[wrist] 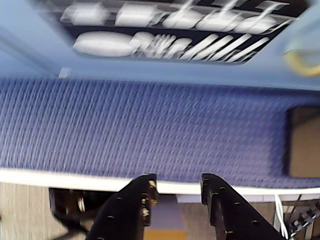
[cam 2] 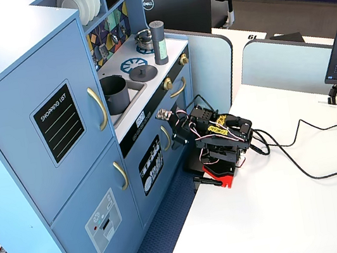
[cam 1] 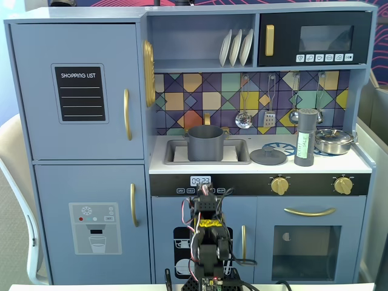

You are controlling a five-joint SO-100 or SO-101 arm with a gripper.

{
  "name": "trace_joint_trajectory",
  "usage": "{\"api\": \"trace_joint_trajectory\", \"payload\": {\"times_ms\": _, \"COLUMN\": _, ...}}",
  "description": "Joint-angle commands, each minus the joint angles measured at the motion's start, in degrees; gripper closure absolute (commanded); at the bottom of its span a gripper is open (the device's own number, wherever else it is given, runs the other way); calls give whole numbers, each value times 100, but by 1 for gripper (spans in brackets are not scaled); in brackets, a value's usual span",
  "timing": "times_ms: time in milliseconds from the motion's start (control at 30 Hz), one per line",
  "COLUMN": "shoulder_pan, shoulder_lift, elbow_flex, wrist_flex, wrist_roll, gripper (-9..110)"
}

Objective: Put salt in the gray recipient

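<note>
Salt (cam 1: pixel 305 138) stands upright on the counter (cam 1: pixel 364 163), right of the gray recipient (cam 1: pixel 205 143) in the sink, well above the folded arm's empty claw (wrist: pixel 176 189), its fingers slightly parted.

Frontal fixed view, oblique elevated fixed view — both share kitchen (cam 1: pixel 254 163), wrist view downward

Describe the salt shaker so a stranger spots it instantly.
Find the toy kitchen's white counter in a fixed view. Right of the sink, between a flat gray lid and a shiny silver pan, stands the salt: the tallest item, slim, gray, green-labelled.
</note>
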Motion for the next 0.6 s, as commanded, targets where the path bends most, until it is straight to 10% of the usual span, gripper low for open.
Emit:
{"api": "trace_joint_trajectory", "payload": {"times_ms": 0, "shoulder_pan": 369, "shoulder_lift": -800, "elbow_flex": -1564, "wrist_flex": 26, "wrist_roll": 53, "gripper": 101}}
{"api": "trace_joint_trajectory", "payload": {"times_ms": 567, "shoulder_pan": 3050, "shoulder_lift": -1934, "elbow_flex": -4430, "wrist_flex": -1310, "wrist_roll": -659, "gripper": 101}}
